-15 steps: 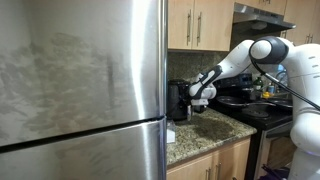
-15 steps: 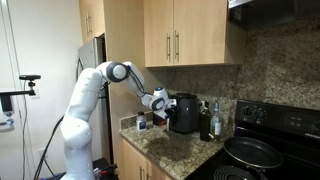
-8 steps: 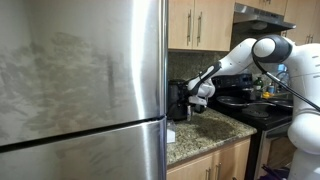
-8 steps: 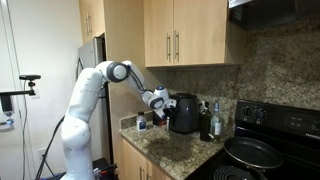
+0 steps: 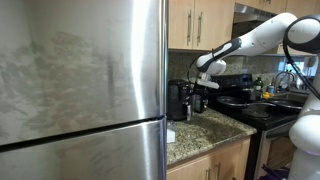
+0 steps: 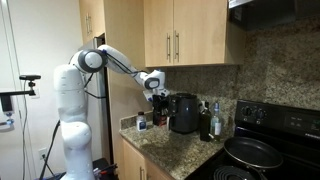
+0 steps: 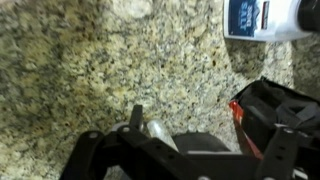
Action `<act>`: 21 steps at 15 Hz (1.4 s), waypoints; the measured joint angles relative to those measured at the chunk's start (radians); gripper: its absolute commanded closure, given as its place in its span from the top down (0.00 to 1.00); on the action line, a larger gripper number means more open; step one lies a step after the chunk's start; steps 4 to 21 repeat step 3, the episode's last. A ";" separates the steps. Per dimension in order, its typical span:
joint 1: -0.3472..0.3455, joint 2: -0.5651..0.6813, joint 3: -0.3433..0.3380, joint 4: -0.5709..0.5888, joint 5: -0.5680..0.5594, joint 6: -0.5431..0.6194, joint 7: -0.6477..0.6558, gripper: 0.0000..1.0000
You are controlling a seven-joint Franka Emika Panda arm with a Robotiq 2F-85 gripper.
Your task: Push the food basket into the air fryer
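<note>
The air fryer is a small black appliance on the granite counter next to the fridge; it also shows in an exterior view. Its food basket is the dark lower front and looks flush with the body. My gripper hangs in the air above and just beside the fryer, touching nothing, and also shows in an exterior view. In the wrist view the gripper looks down on speckled granite, its fingers spread apart and empty.
The steel fridge fills one side. A stove with black pans lies beyond the fryer. Bottles stand by the fryer. A white and blue item and a black and red object sit on the counter.
My gripper has lifted up and away from the front of the air fryer, and the arm has risen. The air fryer has not moved.
</note>
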 measured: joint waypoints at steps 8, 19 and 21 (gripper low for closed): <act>0.005 -0.132 -0.018 -0.013 0.068 -0.218 -0.046 1.00; 0.005 -0.132 -0.018 -0.013 0.068 -0.218 -0.046 1.00; 0.005 -0.132 -0.018 -0.013 0.068 -0.218 -0.046 1.00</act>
